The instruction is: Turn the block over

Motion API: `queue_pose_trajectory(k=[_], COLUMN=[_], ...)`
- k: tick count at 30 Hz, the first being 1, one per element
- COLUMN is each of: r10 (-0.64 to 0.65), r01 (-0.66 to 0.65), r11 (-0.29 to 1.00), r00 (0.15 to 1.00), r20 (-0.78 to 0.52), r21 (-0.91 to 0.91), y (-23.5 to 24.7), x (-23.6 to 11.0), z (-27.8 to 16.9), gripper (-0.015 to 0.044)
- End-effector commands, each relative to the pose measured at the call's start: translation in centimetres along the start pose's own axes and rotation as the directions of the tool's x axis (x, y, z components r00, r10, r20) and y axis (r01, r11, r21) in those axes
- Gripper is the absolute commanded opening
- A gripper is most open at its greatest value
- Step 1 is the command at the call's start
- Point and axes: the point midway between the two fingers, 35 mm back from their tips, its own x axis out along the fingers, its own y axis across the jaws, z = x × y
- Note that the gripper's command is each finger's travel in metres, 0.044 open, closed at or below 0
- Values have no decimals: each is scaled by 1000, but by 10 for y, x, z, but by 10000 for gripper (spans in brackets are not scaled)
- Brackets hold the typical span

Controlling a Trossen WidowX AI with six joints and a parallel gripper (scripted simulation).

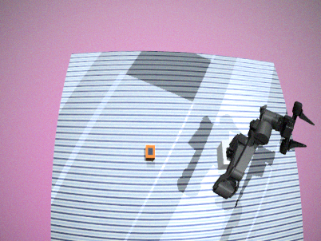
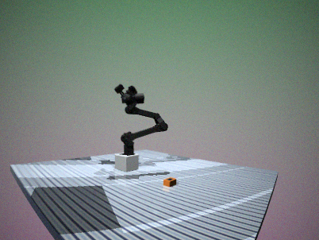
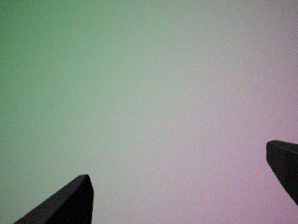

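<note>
While the orange block (image 1: pixel 150 152) rests on the striped surface (image 1: pixel 100 179) with its gray marked side up, the arm (image 2: pixel 144 113) is raised well apart. Its gripper (image 1: pixel 305 132) is spread wide, holding nothing.

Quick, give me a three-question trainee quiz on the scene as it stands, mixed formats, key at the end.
1. True or false: the end effector is shut on the orange block.
2. The block's dark marked side faces: A) up B) down C) cannot tell.
3. Fill in: the arm stands on a white ____ on the striped table.

Key: 1 false, it is open and away from the block; 2 A; 3 pedestal.
</note>
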Motion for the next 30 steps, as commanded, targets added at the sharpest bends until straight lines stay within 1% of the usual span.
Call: queue_pose_trajectory(k=[1,2,4,8,10,11,14,18,22,26,30], r10=[8,31,118,278,356,398,520,644,734,788,803], r01=[-8,-31,-117,-292,-382,-423,-559,-717,-845,-936,-987], r11=[1000,999,989,943,906,891,816,682,523,348,158], r00=[1000,999,993,955,921,902,822,683,512,320,113], r20=[2,9,3,-104,-160,-165,-231,-346,-446,-525,-585], r21=[-6,-25,-86,-158,-182,-164,-151,-145,-109,-49,26], y=[2,7,28,77,101,108,140,180,212,233,243], x=[0,0,0,-7,-15,-19,-38,-75,-122,-177,-238], z=[0,-1,-7,-35,-49,-52,-70,-98,-123,-141,-154], gripper=[426,440,440,440,440,440,440,440,440,440,440])
